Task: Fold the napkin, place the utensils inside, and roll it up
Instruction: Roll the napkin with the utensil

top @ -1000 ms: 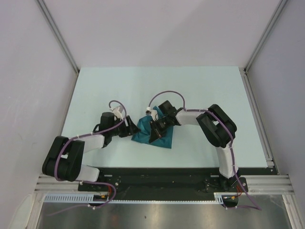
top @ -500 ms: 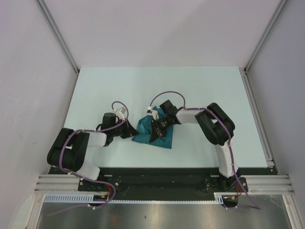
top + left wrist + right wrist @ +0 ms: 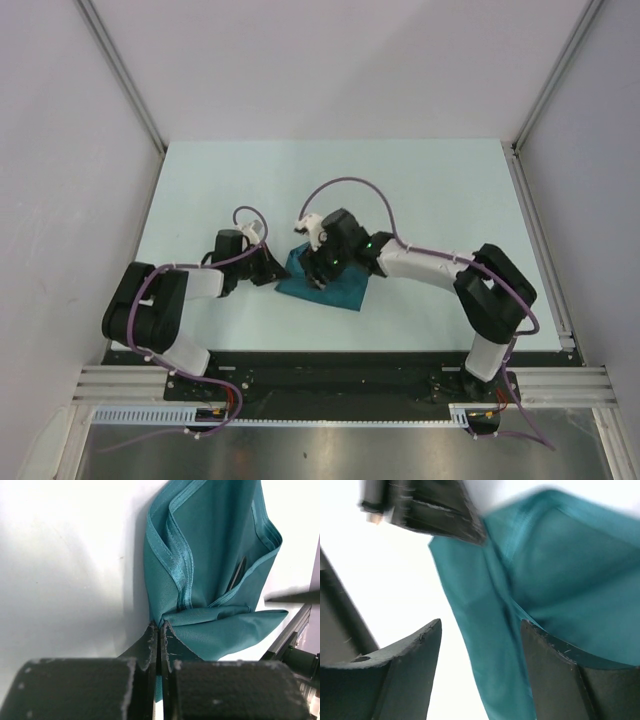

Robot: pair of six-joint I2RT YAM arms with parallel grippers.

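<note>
The teal napkin (image 3: pixel 345 293) lies folded and bunched on the table between my two grippers. My left gripper (image 3: pixel 159 627) is shut on the napkin's (image 3: pixel 215 555) near corner, with cloth pinched between the jaws. In the left wrist view, a slim silver strip of the fork (image 3: pixel 236 575) shows inside a fold. My right gripper (image 3: pixel 481 627) hangs open over the napkin's (image 3: pixel 560 570) edge, and the cloth runs between the fingers without touching them. From above, the left gripper (image 3: pixel 282 272) meets the cloth's left corner and the right gripper (image 3: pixel 318 278) sits over its left part.
The pale table (image 3: pixel 430 190) stretches behind and to both sides of the cloth, with grey walls around it. A black rail (image 3: pixel 330 365) runs along the near edge by the arm bases. The left gripper's fingers (image 3: pixel 440 510) show at the top of the right wrist view.
My left gripper closed on the napkin's corner. My right gripper opened and let go of the cloth, and the right arm stretched out, its elbow swinging right.
</note>
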